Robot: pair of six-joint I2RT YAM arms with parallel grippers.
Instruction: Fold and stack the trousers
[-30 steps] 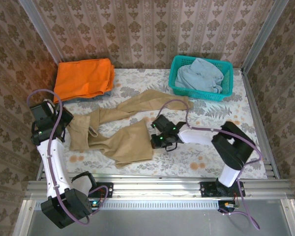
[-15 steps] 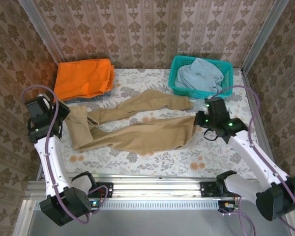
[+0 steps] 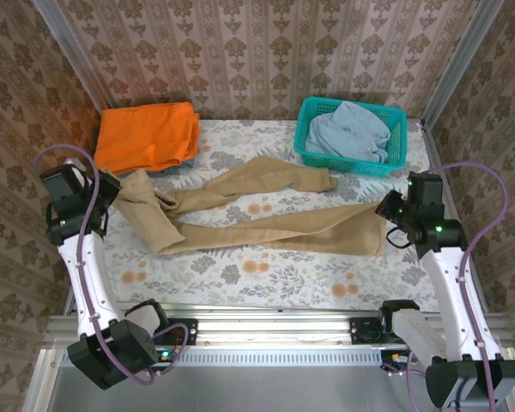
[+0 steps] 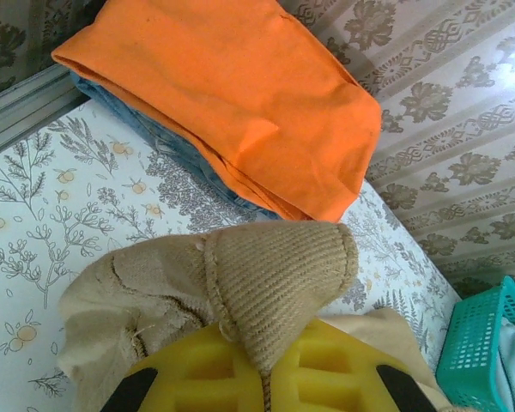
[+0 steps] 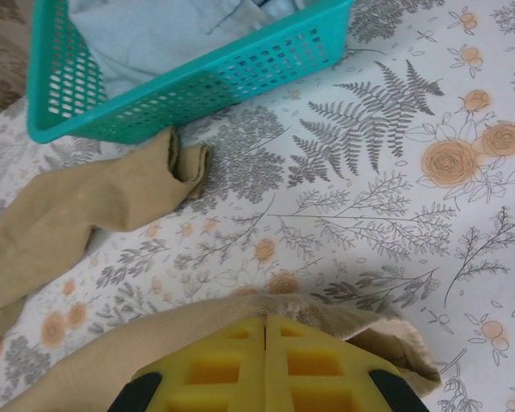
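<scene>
Two grips are noted on the trousers (image 3: 266,227). The left gripper (image 4: 262,360) is clamped on a bunched fold at the waistband end. The right gripper (image 5: 266,343) is closed with its yellow pads together on the cuff end of one leg. That leg is held stretched across the table (image 3: 266,276) between the arms, from the left side to the right side. The free leg (image 3: 266,180) lies slack on the far side, and its cuff ends just beside the teal basket (image 3: 352,165) that holds the pale blue garment (image 3: 350,130).

Risks are judged as follows:

- **Slippage at the right grip.** Only a thin edge of cloth is seen under the pads, so further pull could draw the cuff out and drop the leg.
- **Uneven release at the left grip.** A thick, lumpy wad is held there, and part of it could work loose under tension.
- **Misaligned fold.** The two legs are not parallel, and creases are seen where they meet near the waistband. A fold made from this lay would likely trap a twist, and the stack would sit crooked.
- **Snagging.** If the garment is swept sideways, the free cuff could catch on the basket.
- **Disturbed stack.** The waistband is held near the folded orange garment (image 3: 148,136), which could be nudged by the left arm.

Whether the seams are being strained cannot be told.
</scene>
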